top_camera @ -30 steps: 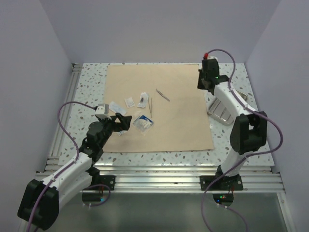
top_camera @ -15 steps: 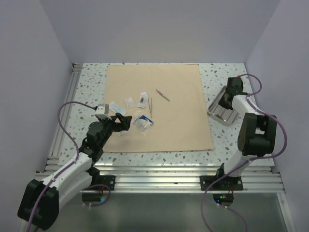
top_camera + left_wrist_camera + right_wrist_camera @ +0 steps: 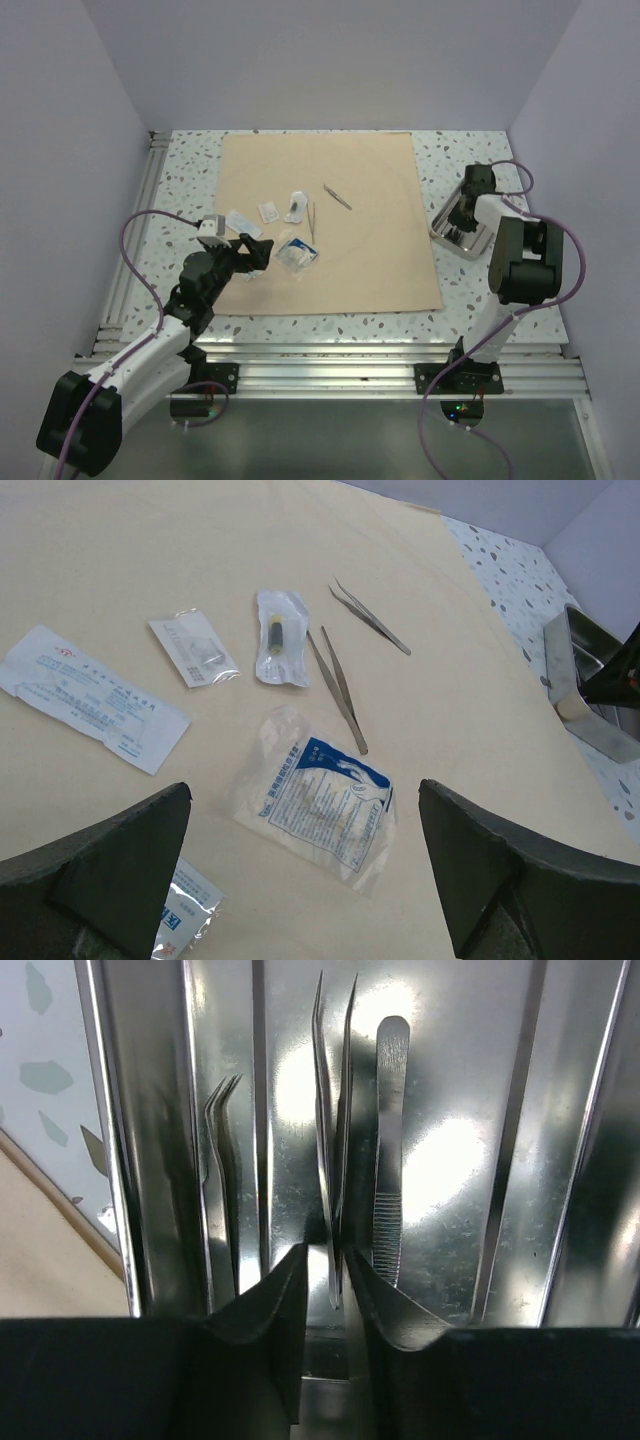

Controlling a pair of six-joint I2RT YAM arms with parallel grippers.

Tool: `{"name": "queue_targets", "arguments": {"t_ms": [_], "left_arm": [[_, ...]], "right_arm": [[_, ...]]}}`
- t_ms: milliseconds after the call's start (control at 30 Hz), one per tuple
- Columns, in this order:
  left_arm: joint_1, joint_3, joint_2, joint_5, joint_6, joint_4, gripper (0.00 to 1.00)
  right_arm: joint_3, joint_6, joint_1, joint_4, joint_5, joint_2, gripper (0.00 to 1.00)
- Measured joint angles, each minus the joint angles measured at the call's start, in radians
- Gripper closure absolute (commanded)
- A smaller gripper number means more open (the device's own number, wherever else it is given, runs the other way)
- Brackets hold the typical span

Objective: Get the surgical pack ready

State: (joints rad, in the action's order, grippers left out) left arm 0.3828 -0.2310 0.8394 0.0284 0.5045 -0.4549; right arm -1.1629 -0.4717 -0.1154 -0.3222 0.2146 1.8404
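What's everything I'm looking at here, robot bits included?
table: one, white speckled, under everything
wrap sheet: one, tan, flat on the table
sachets: five, white or clear, on the sheet's left part
tweezers: two, steel, on the sheet beside the sachets
tray: one, shiny steel, right of the sheet
tools: three, steel, lying in the tray
left gripper: one, black, open above the sachets
right gripper: one, black, fingers astride the middle tool in the tray

The top camera looks down from above the near edge over the whole table point(image 3: 180, 165). The left wrist camera sees the wrap sheet point(image 3: 150, 540) closely, facing far-right. The right wrist camera sees the tray point(image 3: 450, 1110), nearer still. The top view shares both.
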Motion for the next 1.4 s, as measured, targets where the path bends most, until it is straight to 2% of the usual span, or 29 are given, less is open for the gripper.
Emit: {"name": "queue_targets", "arguments": {"t_ms": [67, 233, 267, 367, 467, 700, 967, 1067, 1400], "left_arm": [[0.000, 0.000, 0.000, 0.000, 0.000, 0.000, 0.00], [0.000, 0.000, -0.001, 0.000, 0.000, 0.000, 0.00], [0.000, 0.000, -0.001, 0.000, 0.000, 0.000, 0.00], [0.000, 0.000, 0.000, -0.002, 0.000, 0.000, 0.00], [0.000, 0.000, 0.002, -0.004, 0.000, 0.000, 0.00], [0.000, 0.000, 0.010, -0.009, 0.000, -0.001, 0.00], [0.000, 0.000, 0.016, -0.014, 0.000, -0.001, 0.00], [0.000, 0.000, 0.016, -0.014, 0.000, -0.001, 0.00], [0.000, 0.000, 0.016, -0.014, 0.000, -0.001, 0.00]], "right_arm": [[0.000, 0.003, 0.000, 0.002, 0.000, -0.003, 0.61], [0.026, 0.028, 0.004, 0.026, -0.031, -0.097, 0.51], [0.034, 0.041, 0.008, 0.042, -0.049, -0.128, 0.47], [0.038, 0.093, 0.048, 0.093, -0.109, -0.209, 0.44], [-0.030, 0.178, 0.152, 0.103, -0.185, -0.213, 0.44], [-0.334, 0.389, 0.369, 0.061, -0.360, -0.007, 0.38], [-0.568, 0.566, 0.494, -0.066, -0.389, 0.234, 0.30], [-0.621, 0.595, 0.515, -0.098, -0.388, 0.304, 0.30], [-0.765, 0.632, 0.536, -0.158, -0.365, 0.484, 0.42]]}}
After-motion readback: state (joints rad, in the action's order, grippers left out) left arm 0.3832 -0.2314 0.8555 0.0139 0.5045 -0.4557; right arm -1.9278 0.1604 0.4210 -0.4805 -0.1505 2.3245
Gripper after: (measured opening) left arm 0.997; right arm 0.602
